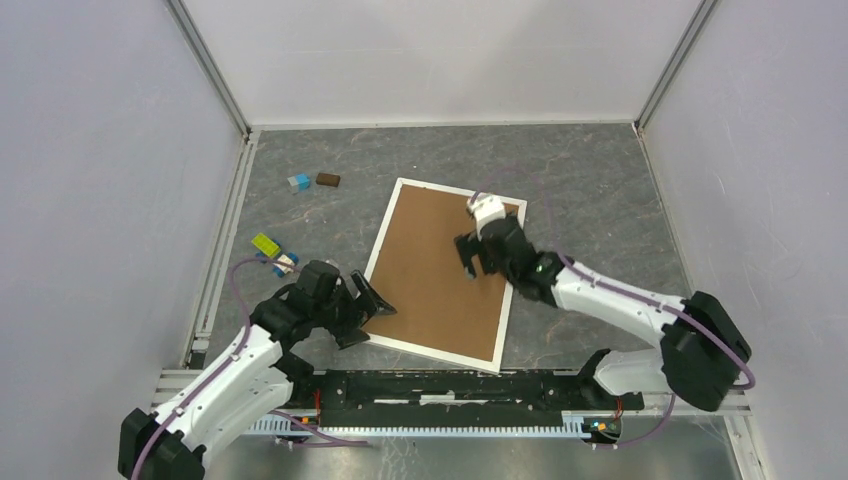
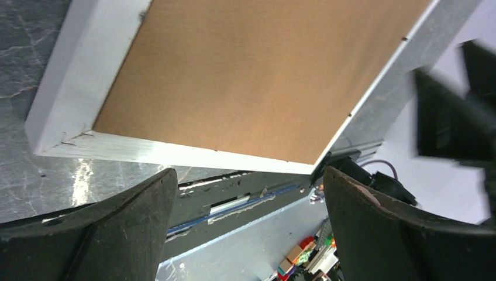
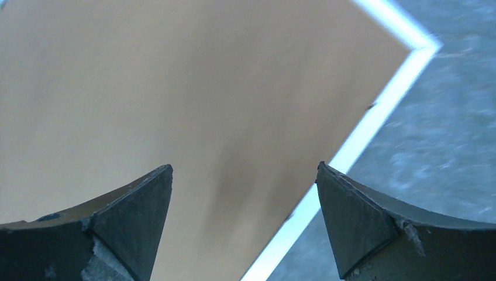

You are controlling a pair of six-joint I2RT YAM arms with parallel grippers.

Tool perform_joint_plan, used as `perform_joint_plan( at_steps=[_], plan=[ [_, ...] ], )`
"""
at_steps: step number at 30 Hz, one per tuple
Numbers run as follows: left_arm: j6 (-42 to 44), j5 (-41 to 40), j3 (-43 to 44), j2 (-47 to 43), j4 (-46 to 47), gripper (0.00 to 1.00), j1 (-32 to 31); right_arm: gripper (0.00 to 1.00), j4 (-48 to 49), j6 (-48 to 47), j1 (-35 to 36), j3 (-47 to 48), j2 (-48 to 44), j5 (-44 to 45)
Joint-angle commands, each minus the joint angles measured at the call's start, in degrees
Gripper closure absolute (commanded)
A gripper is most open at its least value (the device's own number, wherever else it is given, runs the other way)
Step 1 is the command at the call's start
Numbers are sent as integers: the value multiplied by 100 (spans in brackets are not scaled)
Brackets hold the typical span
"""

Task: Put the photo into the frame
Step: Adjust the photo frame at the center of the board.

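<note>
The white frame (image 1: 430, 348) lies flat and slanted on the grey table, with a brown backing board (image 1: 440, 270) filling it. The photo is hidden. My left gripper (image 1: 368, 322) is open beside the frame's near left corner. In the left wrist view that corner's white rim (image 2: 175, 153) and the board (image 2: 251, 76) lie beyond the left gripper (image 2: 248, 175), with nothing between its fingers. My right gripper (image 1: 483, 268) hovers open over the board's far right part. The right wrist view shows the right gripper (image 3: 243, 170) above the board (image 3: 175, 88) and the frame's rim (image 3: 374, 117).
Small blocks lie on the table's far left: a blue-white one (image 1: 298, 182), a brown one (image 1: 328, 180), a yellow-green one (image 1: 265, 244) and a small coloured piece (image 1: 285, 263). White walls enclose three sides. A black mounting rail (image 1: 450, 385) runs along the near edge.
</note>
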Motion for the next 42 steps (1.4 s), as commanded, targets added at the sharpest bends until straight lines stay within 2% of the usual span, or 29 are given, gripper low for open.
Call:
perform_joint_plan(
  at_steps=[1,4,7,11,17,23,27,30,35,38,42],
  plan=[
    [-441,-423,-149,76,-27,0,-239,2,419,-556,-1388,1091,692,-646],
    [-736,-414,-330,55,166,0,-479,2,732,-434,-2271,1844,1537,-1576],
    [-1013,-491,-535,-22,485,0,-749,3,604,-397,-2757,2832,2587,-2048],
    [-1123,-531,-755,174,1030,0,-930,6,710,13,-3305,3698,3579,-3037],
    [-729,-952,-616,838,1408,0,-976,10,655,345,-3638,3949,4190,-3759],
    [-802,-1080,-625,1516,2433,0,-971,10,1161,713,-3862,2902,3905,-4311],
    [-377,-1404,-188,2075,2399,0,-887,12,1399,881,-4127,1993,3414,-4570],
    [16,-1465,126,2358,2504,0,-500,13,1636,1027,-4299,1163,2767,-4689],
    [757,-932,776,3080,2466,0,610,12,1709,933,-4449,-31,1672,-4538],
    [1047,-940,917,3202,2303,0,872,10,1284,494,-4562,189,1352,-4002],
    [1209,-804,930,3113,2266,0,956,6,996,16,-4582,1053,1688,-3212]
  ],
)
